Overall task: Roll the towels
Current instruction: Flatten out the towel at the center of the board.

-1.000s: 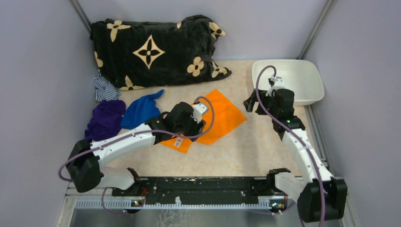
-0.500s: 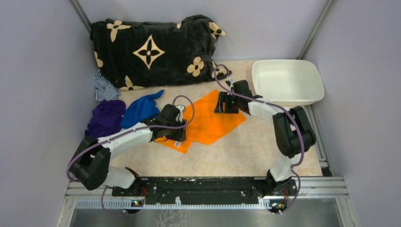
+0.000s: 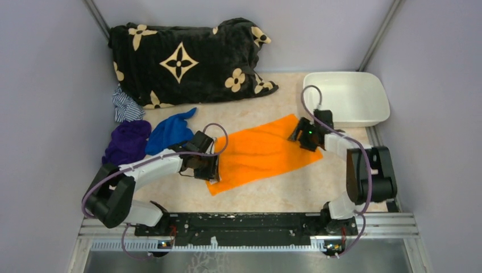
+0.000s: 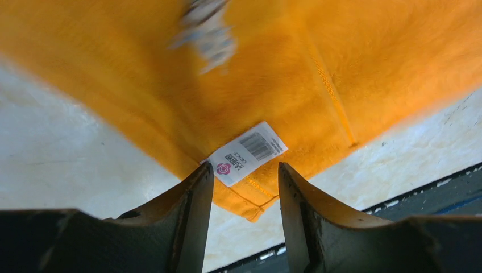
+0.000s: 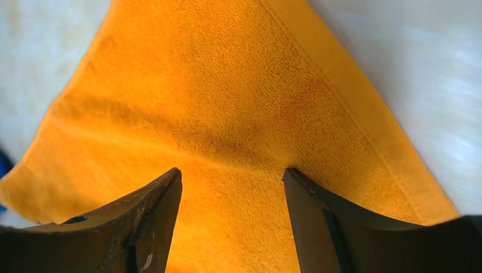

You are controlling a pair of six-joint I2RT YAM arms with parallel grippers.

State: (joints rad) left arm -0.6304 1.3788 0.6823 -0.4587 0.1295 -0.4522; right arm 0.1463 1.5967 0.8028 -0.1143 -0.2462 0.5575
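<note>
We note the orange terry towel [image 3: 264, 151] spread flat as a long strip in the middle of the beige marbled table [image 3: 295, 190], running from near-left to far-right.

The left claw [image 4: 245, 170] sits at the towel's near-left end. Its fingers stand a narrow gap apart, and we see nothing pinched between them. The white barcode label [image 4: 246, 153] and the hem corner lie just beyond the tips.

The right claw [image 5: 230, 173] is at the far-right end, fingers spread wider, low over the pile and gripping nothing.

We log a white plastic tub [image 3: 347, 96] far right of the towel and a blue cloth [image 3: 170, 131] near the towel's left end.
</note>
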